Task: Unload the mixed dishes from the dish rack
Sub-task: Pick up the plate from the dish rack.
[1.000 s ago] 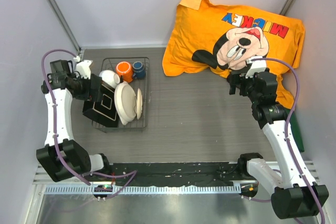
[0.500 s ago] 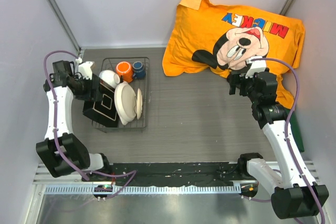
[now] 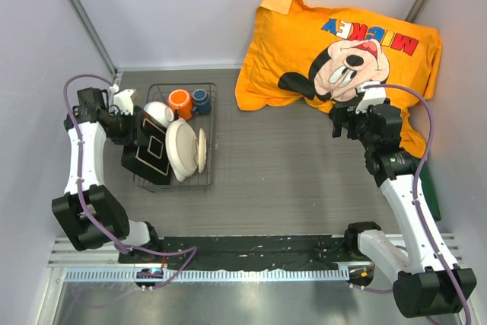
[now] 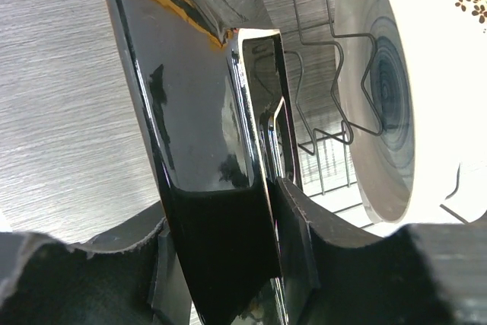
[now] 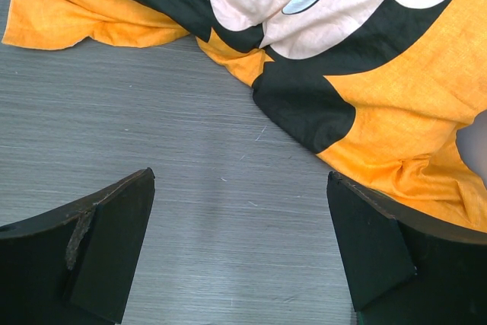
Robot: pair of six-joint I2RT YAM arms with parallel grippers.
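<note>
The dish rack [image 3: 207, 95] stands at the left of the table. Leaning at its left side is a square plate [image 3: 152, 154], glossy black on the faces I see. My left gripper [image 3: 135, 129] is shut on its upper edge. In the left wrist view both fingers [image 4: 293, 226] press the plate [image 4: 198, 112] between them. Beside it a large cream bowl [image 3: 181, 150] stands on edge, seen close in the left wrist view [image 4: 380, 89]. A small white bowl [image 3: 160, 113], an orange mug [image 3: 180, 103] and a dark-blue cup [image 3: 201, 100] fill the rack's far end. My right gripper [image 3: 346, 122] hangs open over bare table [image 5: 240, 241].
An orange Mickey pillow [image 3: 342, 43] covers the back right of the table, its edge just beyond my right fingers [image 5: 396, 74]. Another pale dish [image 3: 202, 150] stands on edge behind the cream bowl. Walls close in on the left and right.
My left gripper's jaws have closed onto the square plate's edge, and the left wrist has shifted slightly. The right arm has not moved.
</note>
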